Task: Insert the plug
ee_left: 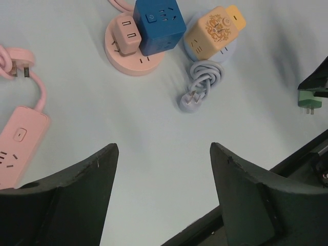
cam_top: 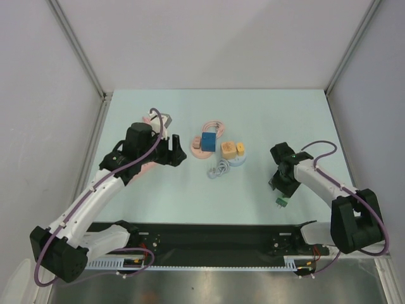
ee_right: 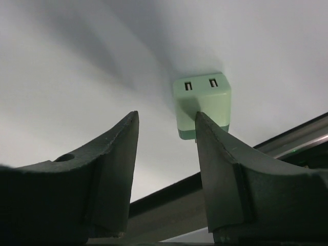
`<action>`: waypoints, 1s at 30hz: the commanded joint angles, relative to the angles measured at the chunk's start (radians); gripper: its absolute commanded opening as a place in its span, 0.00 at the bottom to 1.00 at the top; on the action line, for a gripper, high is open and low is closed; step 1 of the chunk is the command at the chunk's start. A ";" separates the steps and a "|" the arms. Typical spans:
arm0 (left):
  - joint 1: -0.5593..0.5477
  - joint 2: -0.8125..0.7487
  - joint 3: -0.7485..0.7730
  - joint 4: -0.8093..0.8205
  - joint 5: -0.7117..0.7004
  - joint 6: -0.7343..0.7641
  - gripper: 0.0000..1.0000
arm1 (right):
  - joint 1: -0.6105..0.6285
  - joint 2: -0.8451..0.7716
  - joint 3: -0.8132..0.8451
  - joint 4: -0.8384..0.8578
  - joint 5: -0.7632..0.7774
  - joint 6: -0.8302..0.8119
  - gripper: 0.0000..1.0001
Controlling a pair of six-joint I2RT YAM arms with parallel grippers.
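A green plug adapter (ee_right: 202, 100) with two USB ports lies on the table just beyond and slightly right of my right gripper (ee_right: 166, 120), which is open and empty; its right finger (ee_right: 225, 159) overlaps the adapter's near end in view. In the top view the adapter (cam_top: 282, 202) lies near the front edge, beside my right gripper (cam_top: 279, 185). My left gripper (ee_left: 164, 148) is open and empty above bare table. A pink power strip (ee_left: 18, 143) with its pink plug (ee_left: 18, 62) lies at its left. In the top view my left gripper (cam_top: 176, 151) hovers by the strip (cam_top: 149, 166).
A pink round base carries a pink adapter (ee_left: 127, 35) and a blue cube socket (ee_left: 160, 25). An orange adapter (ee_left: 212, 31) sits on a pale blue base. A grey-blue coiled cable with plug (ee_left: 201, 86) lies in front. The black front rail (cam_top: 209, 237) runs along the near edge.
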 commanded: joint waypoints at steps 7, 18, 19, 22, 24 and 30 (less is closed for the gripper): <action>0.019 -0.082 -0.029 0.059 0.003 0.003 0.81 | 0.068 0.074 0.110 -0.185 0.238 0.115 0.67; 0.022 -0.048 -0.020 0.063 0.026 0.009 0.81 | 0.032 0.011 0.007 -0.069 0.135 0.092 0.68; 0.022 -0.048 -0.017 0.063 0.026 0.007 0.81 | 0.033 0.017 -0.010 -0.037 0.129 0.089 0.68; 0.022 -0.040 -0.015 0.066 0.056 0.003 0.81 | 0.029 0.014 -0.068 0.104 0.071 0.018 0.67; 0.022 -0.037 -0.020 0.066 0.088 0.006 0.80 | 0.025 0.017 -0.084 0.130 0.055 0.016 0.62; 0.022 -0.063 -0.040 0.063 0.067 0.012 0.81 | 0.095 -0.037 -0.074 0.245 -0.004 -0.097 0.47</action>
